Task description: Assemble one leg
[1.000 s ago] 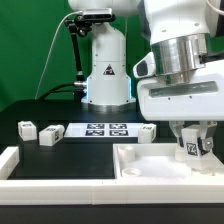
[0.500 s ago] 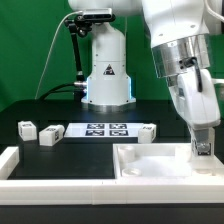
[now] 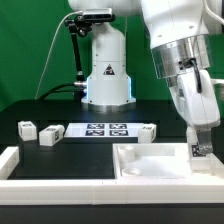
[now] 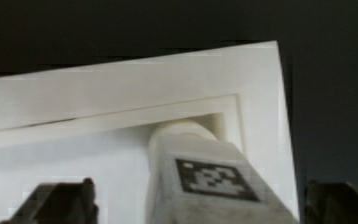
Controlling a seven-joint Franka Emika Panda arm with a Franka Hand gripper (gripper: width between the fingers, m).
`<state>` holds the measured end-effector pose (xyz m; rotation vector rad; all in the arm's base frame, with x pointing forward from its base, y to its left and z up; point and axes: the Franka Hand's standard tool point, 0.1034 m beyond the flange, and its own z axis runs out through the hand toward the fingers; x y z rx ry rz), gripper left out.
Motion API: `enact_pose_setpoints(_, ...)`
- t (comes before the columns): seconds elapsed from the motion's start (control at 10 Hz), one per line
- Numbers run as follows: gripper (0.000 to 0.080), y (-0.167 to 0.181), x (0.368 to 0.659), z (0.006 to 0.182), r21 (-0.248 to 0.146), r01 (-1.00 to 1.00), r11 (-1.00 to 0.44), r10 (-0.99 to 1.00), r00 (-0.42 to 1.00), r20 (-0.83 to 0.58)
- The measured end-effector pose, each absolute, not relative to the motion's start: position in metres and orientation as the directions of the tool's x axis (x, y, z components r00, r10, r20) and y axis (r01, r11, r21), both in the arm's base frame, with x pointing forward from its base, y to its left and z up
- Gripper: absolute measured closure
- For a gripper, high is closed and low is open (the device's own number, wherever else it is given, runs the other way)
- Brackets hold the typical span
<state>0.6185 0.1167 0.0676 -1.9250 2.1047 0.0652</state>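
Observation:
A leg (image 3: 202,152), a small white block with a black-and-white tag, stands upright in the corner socket of the white tabletop (image 3: 150,168) on the exterior view's right. My gripper (image 3: 204,142) is straight above it, with one finger on each side. In the wrist view the leg (image 4: 202,165) rises from the tabletop's corner (image 4: 87,110) between my dark fingers (image 4: 60,205). There is a gap between the leg and each finger, wider on one side. The gripper (image 4: 197,208) looks open around the leg.
Three more legs lie on the black table: two (image 3: 27,128) (image 3: 49,135) on the exterior view's left and one (image 3: 145,131) by the marker board (image 3: 105,129). A white rail (image 3: 10,160) lies at the front left. The robot base (image 3: 108,70) stands behind.
Over the last second my wrist turned about an eighth of a turn over the leg in the corner socket. In the last half second my fingers have opened.

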Motion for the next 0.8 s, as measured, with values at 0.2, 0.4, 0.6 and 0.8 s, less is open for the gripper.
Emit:
enact_pose_setpoints(0.2, 0.0154, 0.12, 0.618, 0.0689, -0.207, -0.925, -0.32, -0.925, 0.352, -0.142)
enact_pose_setpoints(0.4, 0.0151, 0.1205, 0.6179, 0.0674, -0.222, -0.763, -0.607, -0.774, 0.631, -0.052)
enact_pose_setpoints(0.6, 0.0151, 0.1174, 0.619, 0.0648, -0.225, -0.579, -0.784, -0.598, 0.802, 0.02)
enact_pose_setpoints(0.8, 0.0151, 0.1177, 0.6195, 0.0651, -0.198, -0.358, -0.913, -0.379, 0.922, 0.081)
